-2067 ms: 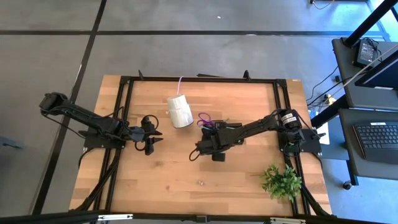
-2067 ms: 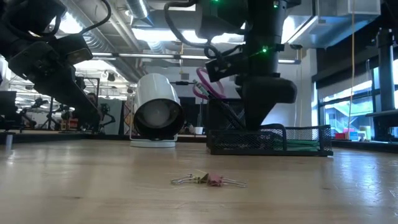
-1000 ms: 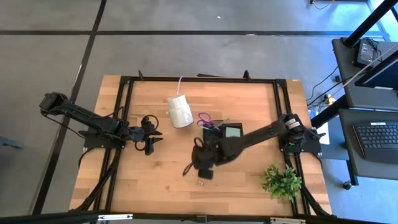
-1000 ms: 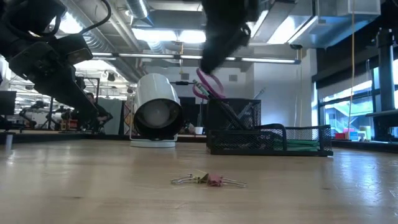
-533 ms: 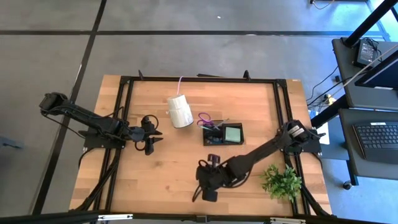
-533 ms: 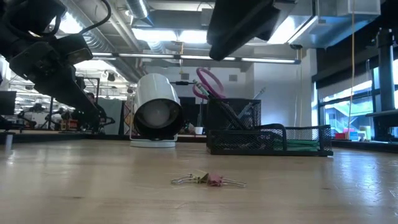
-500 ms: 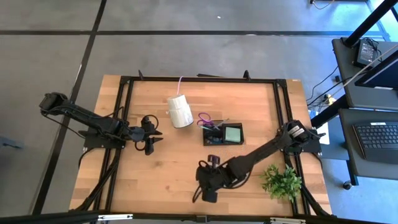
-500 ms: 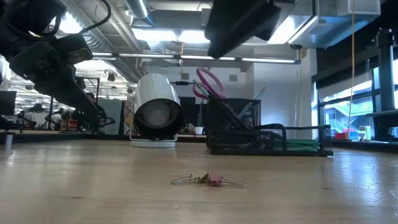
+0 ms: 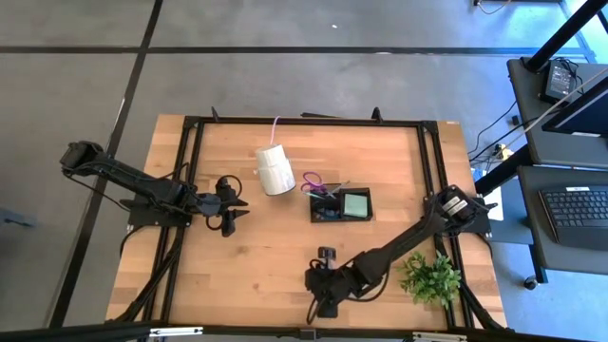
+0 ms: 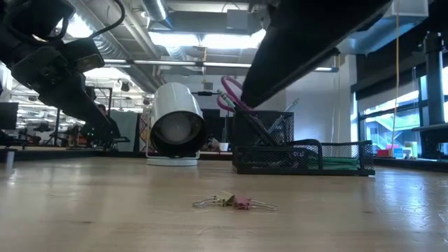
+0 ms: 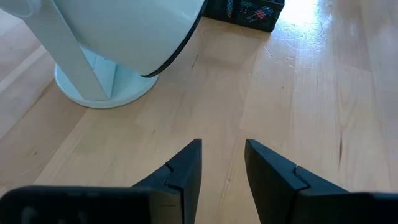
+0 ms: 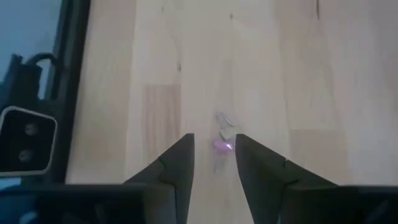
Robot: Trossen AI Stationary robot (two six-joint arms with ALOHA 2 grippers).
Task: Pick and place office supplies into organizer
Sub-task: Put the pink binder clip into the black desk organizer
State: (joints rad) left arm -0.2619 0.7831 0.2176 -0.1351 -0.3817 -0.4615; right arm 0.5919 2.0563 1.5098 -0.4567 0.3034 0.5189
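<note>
An open robotics lab: exposed ceiling ducts [image 10: 126, 42] and strip lights [image 10: 203, 38], concrete floor [image 9: 285, 76], a framed wooden worktop [image 9: 256, 237], a side desk with a keyboard [image 9: 577, 211].

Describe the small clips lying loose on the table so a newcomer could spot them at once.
Start at the black organizer near the table's middle, then come toward the near edge, where the right gripper hovers. The clips lie on bare wood there: a tiny cluster, one pink, one pale, with wire handles, the only loose items on the open tabletop.

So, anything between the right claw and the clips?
No: the right wrist view shows only bare wood between the right claw and the clips.
</note>
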